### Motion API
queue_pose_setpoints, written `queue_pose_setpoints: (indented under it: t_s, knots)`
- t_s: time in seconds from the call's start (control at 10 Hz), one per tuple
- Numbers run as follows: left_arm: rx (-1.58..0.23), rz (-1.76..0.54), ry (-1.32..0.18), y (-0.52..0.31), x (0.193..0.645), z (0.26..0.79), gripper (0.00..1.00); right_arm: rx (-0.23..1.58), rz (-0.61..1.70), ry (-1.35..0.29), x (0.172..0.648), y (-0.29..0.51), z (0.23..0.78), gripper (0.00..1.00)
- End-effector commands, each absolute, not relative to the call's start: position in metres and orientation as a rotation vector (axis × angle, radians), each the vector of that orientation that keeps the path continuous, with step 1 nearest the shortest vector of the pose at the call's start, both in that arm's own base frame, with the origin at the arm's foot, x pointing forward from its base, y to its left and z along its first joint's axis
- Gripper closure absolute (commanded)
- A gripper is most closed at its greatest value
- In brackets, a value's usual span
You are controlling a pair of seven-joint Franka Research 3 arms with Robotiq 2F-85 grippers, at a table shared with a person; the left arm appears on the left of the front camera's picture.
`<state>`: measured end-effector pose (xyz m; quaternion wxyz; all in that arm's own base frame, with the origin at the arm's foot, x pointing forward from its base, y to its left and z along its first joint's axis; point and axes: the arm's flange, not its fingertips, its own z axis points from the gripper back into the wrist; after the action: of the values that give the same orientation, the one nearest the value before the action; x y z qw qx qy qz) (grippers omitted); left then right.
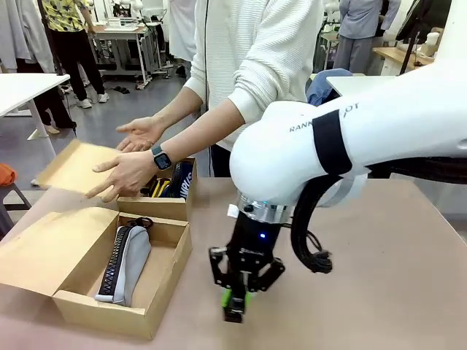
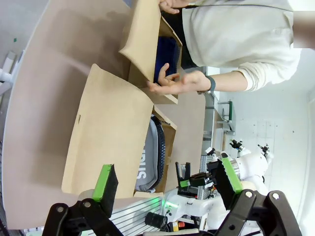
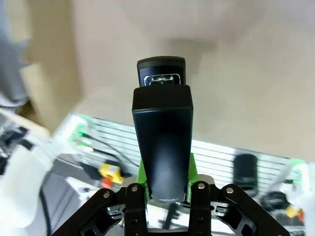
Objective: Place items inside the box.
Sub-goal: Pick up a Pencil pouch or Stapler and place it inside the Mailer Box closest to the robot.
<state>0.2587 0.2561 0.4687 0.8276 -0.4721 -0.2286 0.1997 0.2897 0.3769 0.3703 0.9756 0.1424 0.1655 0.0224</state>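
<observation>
Black stapler: clamped between the pads of the right gripper, low over the table, just beside the near cardboard box. Grey pencil case: lying in that box. Dark blue pouch: in the far box, beside a person's hand. Left gripper: jaws wide apart, empty.

**Robotics laboratory in an open workroom.** A white robot arm reaches over a brown tabletop in the foreground. Behind it, a grey floor carries further work tables: a white table at the left edge, a cluttered table at upper left and a wooden desk at upper right. People stand by the far tables, at upper left and upper right.
</observation>
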Motion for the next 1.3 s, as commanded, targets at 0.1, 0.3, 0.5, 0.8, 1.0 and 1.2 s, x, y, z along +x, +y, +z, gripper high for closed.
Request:
queue_pose_setpoints:
  t_s: [0.1, 0.3, 0.5, 0.8, 1.0, 1.2]
  knots:
    - [-1.012, 0.407, -0.496, 0.256, 0.258, 0.469, 0.00, 0.415, -0.064, 0.192, 0.277, 0.435, 0.383, 0.67]
    - [-1.012, 0.407, -0.496, 0.256, 0.258, 0.469, 0.00, 0.415, 0.065, 0.116, 0.273, 0.475, 0.388, 0.67]
    - [-1.012, 0.407, -0.496, 0.256, 0.258, 0.469, 0.00, 0.436, 0.021, 0.169, 0.267, 0.456, 0.394, 0.67]
    - [-1.012, 0.407, -0.496, 0.256, 0.258, 0.469, 0.00, 0.457, -0.045, 0.090, 0.259, 0.404, 0.415, 0.67]
    - [-1.012, 0.407, -0.496, 0.256, 0.258, 0.469, 0.00, 0.466, -0.219, 0.075, 0.249, 0.312, 0.439, 0.67]
    - [-1.012, 0.407, -0.496, 0.256, 0.258, 0.469, 0.00, 0.432, -0.351, 0.061, 0.229, 0.250, 0.432, 0.67]
